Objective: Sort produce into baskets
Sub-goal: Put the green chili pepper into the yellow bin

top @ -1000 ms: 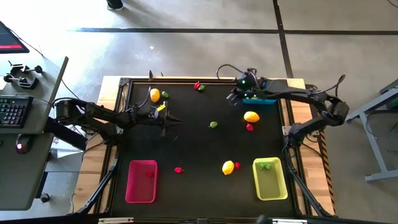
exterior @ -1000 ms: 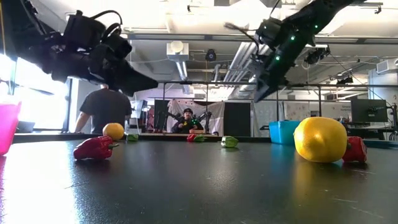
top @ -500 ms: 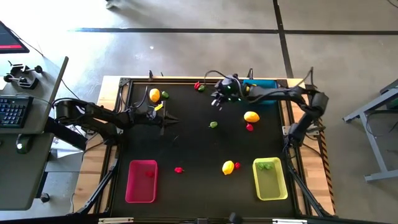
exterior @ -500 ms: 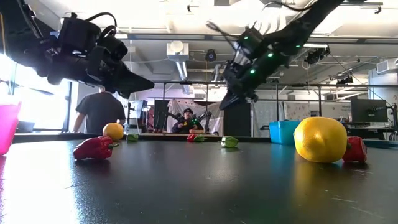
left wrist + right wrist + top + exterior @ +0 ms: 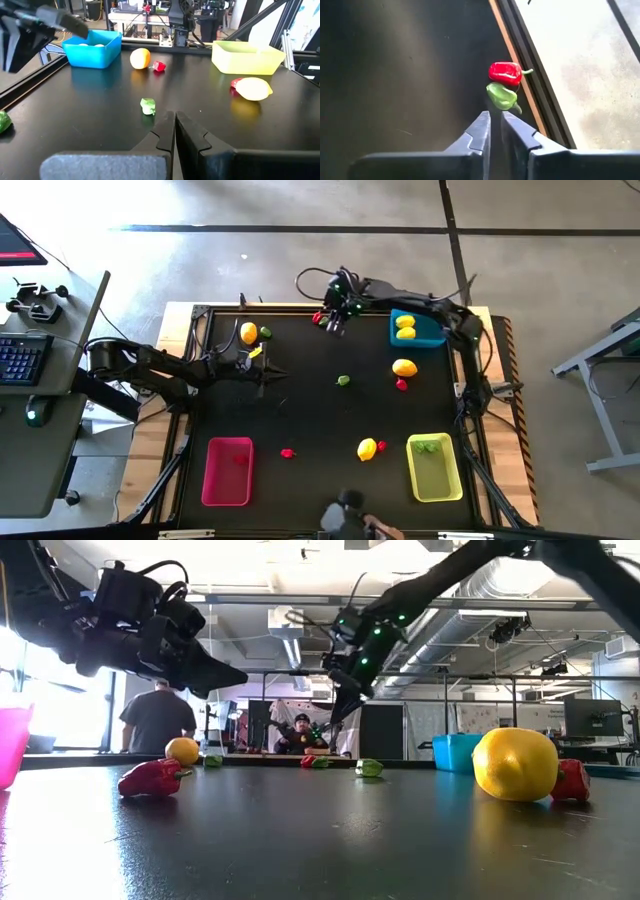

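Right now the right gripper [image 5: 335, 320] hovers over the table's far edge, fingers nearly together and empty, aimed at the green pepper touching the red pepper. To my eye, it must spread and descend. The left gripper [image 5: 272, 374], pinched shut and empty, waits at mid-left.
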Robot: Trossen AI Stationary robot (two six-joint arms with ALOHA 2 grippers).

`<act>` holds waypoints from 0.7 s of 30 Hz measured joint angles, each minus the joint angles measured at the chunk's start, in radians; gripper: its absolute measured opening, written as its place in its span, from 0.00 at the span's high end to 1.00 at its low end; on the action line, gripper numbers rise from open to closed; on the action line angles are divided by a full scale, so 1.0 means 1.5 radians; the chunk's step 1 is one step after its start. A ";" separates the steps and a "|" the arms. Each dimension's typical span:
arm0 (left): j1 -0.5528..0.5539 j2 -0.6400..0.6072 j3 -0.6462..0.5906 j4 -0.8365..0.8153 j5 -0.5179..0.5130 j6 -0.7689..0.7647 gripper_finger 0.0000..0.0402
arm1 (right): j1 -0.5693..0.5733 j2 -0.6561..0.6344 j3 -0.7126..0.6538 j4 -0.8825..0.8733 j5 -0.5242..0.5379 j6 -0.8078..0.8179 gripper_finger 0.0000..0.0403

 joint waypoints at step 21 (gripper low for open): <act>0.000 0.000 0.000 -0.011 0.000 0.007 1.00 | -0.019 0.183 0.167 -0.064 0.001 -0.058 0.48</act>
